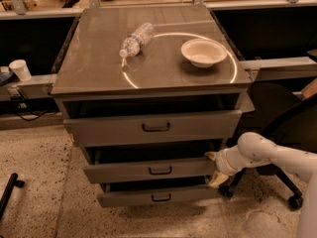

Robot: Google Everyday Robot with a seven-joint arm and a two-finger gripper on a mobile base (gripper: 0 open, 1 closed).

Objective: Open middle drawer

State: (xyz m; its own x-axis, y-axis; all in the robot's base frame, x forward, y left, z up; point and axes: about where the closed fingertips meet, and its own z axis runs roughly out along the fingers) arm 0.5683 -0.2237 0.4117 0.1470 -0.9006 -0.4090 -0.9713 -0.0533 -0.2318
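The grey cabinet [99, 73] has three drawers, each pulled out a little. The middle drawer [129, 171] has a medium-height plain front and a small dark loop handle [160, 170] at its centre. Its inside is in dark shadow. My gripper [214, 167] is at the right end of the middle drawer's front. One pale fingertip [211, 155] lies at the front's top edge and the other below it, so the jaws stand apart around that end. My white arm [277, 157] comes in from the right.
The taller top drawer [109, 130] and the slim bottom drawer [129, 199] sit above and below. A plastic bottle [136, 38] and a white bowl [203, 52] lie on the cabinet top. An office chair base [292, 197] stands right, a paper cup [21, 69] left.
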